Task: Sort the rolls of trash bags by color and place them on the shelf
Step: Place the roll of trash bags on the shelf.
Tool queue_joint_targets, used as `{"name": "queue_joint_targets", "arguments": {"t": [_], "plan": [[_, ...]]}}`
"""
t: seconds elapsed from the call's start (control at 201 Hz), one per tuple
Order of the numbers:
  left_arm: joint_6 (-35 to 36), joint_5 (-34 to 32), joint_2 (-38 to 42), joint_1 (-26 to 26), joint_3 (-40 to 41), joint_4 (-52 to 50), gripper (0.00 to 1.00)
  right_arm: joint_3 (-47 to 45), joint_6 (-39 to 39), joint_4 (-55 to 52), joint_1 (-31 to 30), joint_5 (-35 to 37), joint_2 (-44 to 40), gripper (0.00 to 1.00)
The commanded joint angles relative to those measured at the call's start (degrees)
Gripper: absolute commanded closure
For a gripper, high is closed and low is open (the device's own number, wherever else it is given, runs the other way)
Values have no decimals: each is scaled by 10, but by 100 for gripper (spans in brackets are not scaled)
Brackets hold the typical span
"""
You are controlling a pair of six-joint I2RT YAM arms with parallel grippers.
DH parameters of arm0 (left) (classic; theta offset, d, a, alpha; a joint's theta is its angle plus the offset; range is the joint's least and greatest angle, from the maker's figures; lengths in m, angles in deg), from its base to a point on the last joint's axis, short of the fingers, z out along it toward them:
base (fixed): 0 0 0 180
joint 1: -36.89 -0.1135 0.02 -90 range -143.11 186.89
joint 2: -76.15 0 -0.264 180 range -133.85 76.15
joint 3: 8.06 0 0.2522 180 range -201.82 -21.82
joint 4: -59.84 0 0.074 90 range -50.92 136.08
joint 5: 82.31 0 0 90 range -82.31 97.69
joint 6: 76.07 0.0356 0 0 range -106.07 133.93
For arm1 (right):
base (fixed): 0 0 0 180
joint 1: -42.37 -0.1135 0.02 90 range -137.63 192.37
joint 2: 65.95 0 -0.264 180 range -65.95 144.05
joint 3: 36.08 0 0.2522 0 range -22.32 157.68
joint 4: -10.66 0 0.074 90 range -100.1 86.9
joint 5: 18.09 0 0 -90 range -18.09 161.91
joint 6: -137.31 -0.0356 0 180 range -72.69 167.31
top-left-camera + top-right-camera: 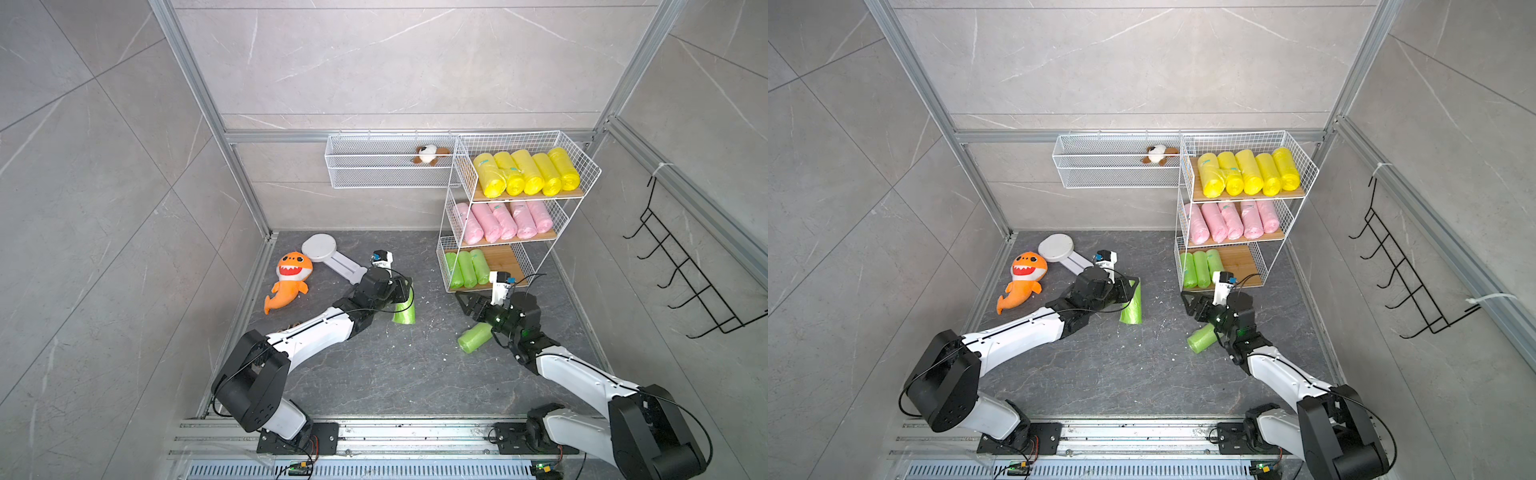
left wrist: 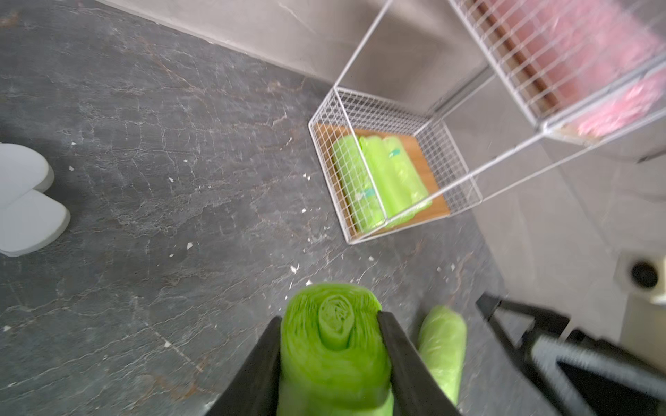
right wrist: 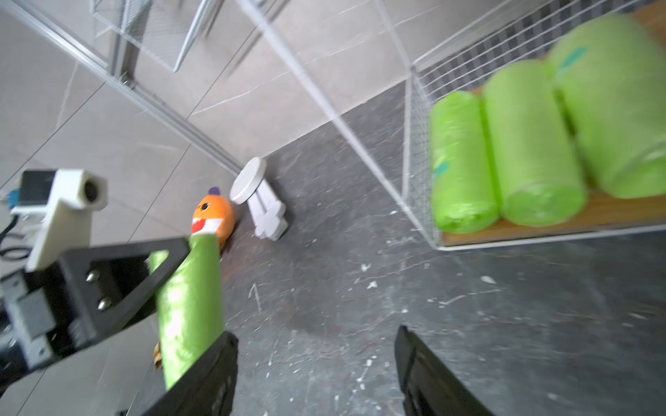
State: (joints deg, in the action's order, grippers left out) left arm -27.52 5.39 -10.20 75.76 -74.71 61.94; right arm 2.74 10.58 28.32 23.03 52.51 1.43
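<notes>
- Clamped the left gripper (image 2: 329, 320) on a green roll (image 2: 333, 345), one jaw pressed to each side of its upper end.
- Left the rest of that roll hanging below the gripper, tilted; could not tell whether its lower end touched the floor (image 1: 374, 374).
- Held the right gripper (image 3: 316, 333) unclenched, jaws well apart, with only bare floor between them.
- Found a second green roll (image 1: 474, 337) lying on the floor just behind the right gripper, partly under its wrist, grasped by nothing.
- Placed the shelf (image 1: 500, 259) just ahead of the right gripper, and farther off to the right of the left gripper.
- Counted three green rolls (image 1: 467, 268) side by side on the bottom tier, nearest the right gripper.
- Counted five pink rolls (image 1: 505, 220) on the middle tier and five yellow rolls (image 1: 525, 172) on the top tier, both above gripper height.
</notes>
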Motion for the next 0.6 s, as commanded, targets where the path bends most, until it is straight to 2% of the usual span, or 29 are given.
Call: {"name": "queue_joint_targets", "arguments": {"t": [0.0, 0.124, 0.259, 0.408, 0.592], "plan": [[-136, -14, 26, -11, 23, 123, 74, 0, -23, 61, -61, 30, 1, 24], [-198, -27, 37, -10, 49, 178, 74, 2, -11, 107, -145, 71, 26, 19], [-247, -48, 53, -11, 74, 209, 75, 2, 8, 162, -206, 115, 63, 15], [-303, -60, 73, -11, 105, 240, 77, 12, 21, 193, -247, 151, 106, 13], [-368, -59, 85, -11, 143, 278, 77, 35, 26, 220, -268, 175, 152, 13]]}}
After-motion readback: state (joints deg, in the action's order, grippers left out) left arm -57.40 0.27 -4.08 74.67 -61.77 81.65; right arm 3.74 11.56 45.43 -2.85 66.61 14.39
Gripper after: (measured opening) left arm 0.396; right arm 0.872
